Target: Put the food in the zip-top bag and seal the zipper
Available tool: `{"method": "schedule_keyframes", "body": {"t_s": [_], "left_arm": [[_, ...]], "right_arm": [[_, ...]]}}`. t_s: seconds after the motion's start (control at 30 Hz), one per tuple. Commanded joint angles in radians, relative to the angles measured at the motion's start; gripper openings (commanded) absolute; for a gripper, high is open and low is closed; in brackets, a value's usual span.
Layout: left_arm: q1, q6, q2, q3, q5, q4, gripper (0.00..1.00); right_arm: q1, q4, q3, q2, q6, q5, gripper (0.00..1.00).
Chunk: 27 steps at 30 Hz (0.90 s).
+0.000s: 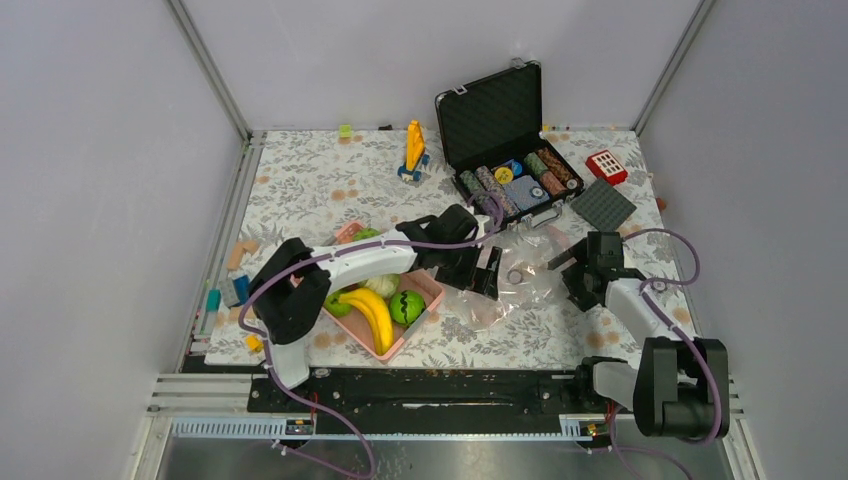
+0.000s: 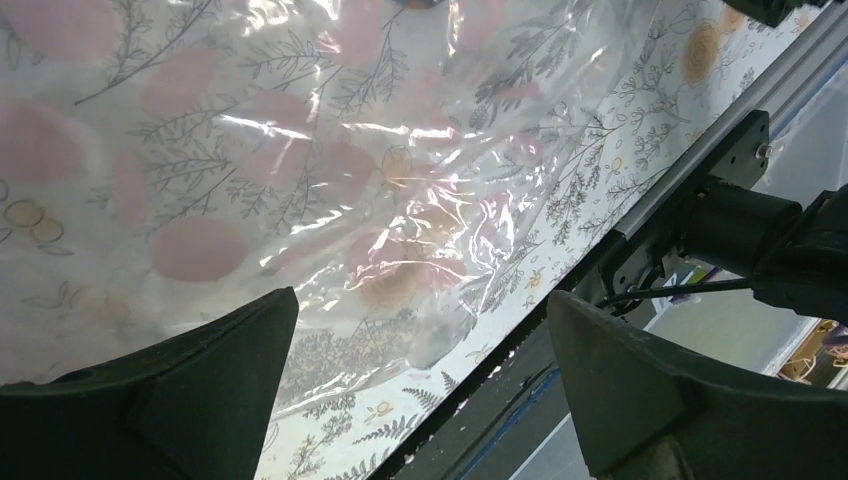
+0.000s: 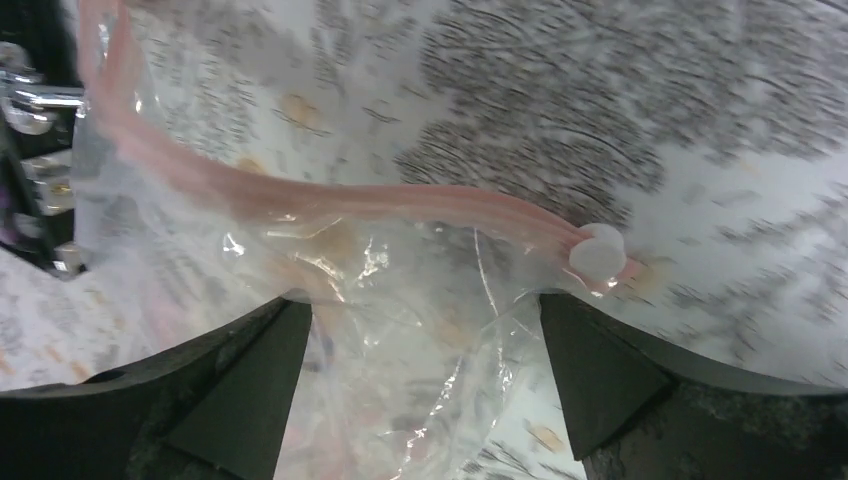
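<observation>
zip-top bag (image 1: 525, 285) lies crumpled mid-desk. the food (image 1: 378, 318) sits in the pink basket (image 1: 433, 288) at the bag's 9 o'clock. left jaws gape wide over the bag's film, right jaws spread wide just above the zipper (image 3: 400, 205), both gripping nothing.

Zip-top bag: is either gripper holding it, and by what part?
Nothing held. The left gripper and right gripper hover over the zip-top bag, jaws open; the zipper lies ungripped.
</observation>
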Motion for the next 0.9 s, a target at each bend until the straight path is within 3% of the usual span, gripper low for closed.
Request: {"method": "schedule_keyframes", "body": {"t_s": [0.0, 0.1, 0.33, 0.5, 0.67, 0.73, 0.87], "left_arm": [[-0.005, -0.011, 0.049, 0.007, 0.054, 0.063, 0.99], [-0.005, -0.016, 0.081, 0.010, 0.058, 0.064, 0.99], [-0.007, -0.023, 0.084, 0.009, 0.076, 0.087, 0.99], [-0.007, -0.027, 0.010, 0.013, 0.102, 0.086, 0.99], [-0.005, -0.020, -0.177, -0.018, 0.112, 0.100, 0.99], [-0.003, 0.007, -0.270, -0.030, 0.095, 0.090, 0.99], [0.021, 0.072, -0.473, -0.034, 0.039, 0.024, 0.99]], "right_arm": [[-0.001, 0.200, -0.060, 0.084, 0.057, -0.091, 0.87], [-0.001, 0.291, -0.091, 0.058, 0.063, -0.119, 0.69], [-0.001, 0.378, -0.113, -0.082, -0.046, -0.155, 0.03], [0.000, 0.216, -0.054, -0.258, -0.145, -0.159, 0.00], [0.055, 0.124, 0.029, -0.492, -0.321, -0.196, 0.00], [0.093, 0.127, 0.071, -0.522, -0.424, -0.280, 0.00], [0.207, 0.076, 0.205, -0.473, -0.636, -0.388, 0.09]]}}
